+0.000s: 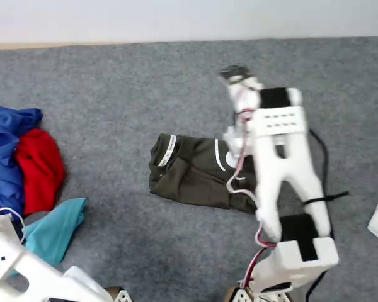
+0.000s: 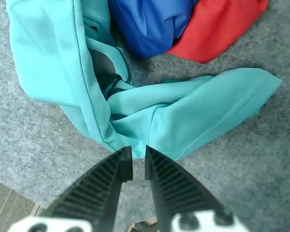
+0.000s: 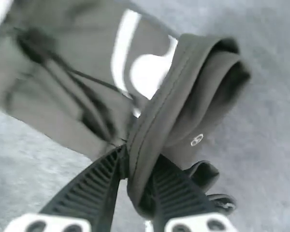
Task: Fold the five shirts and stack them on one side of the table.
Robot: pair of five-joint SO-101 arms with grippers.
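Observe olive shirt (image 1: pixel 195 173) crumpled mid-table in the high view, long axis left to right, collar end with white label strip (image 1: pixel 167 151) pointing toward the heap of blue shirt (image 1: pixel 6 151), red shirt (image 1: pixel 41 167) and teal shirt (image 1: pixel 53 229). Find, in the right wrist view, right gripper (image 3: pixel 137 162) clamped on a rolled stitched edge of the olive shirt beside a white printed mark (image 3: pixel 150 72); no legible writing. Record, in the left wrist view, left gripper (image 2: pixel 138 159) at the teal shirt's edge, jaws nearly together, nothing between.
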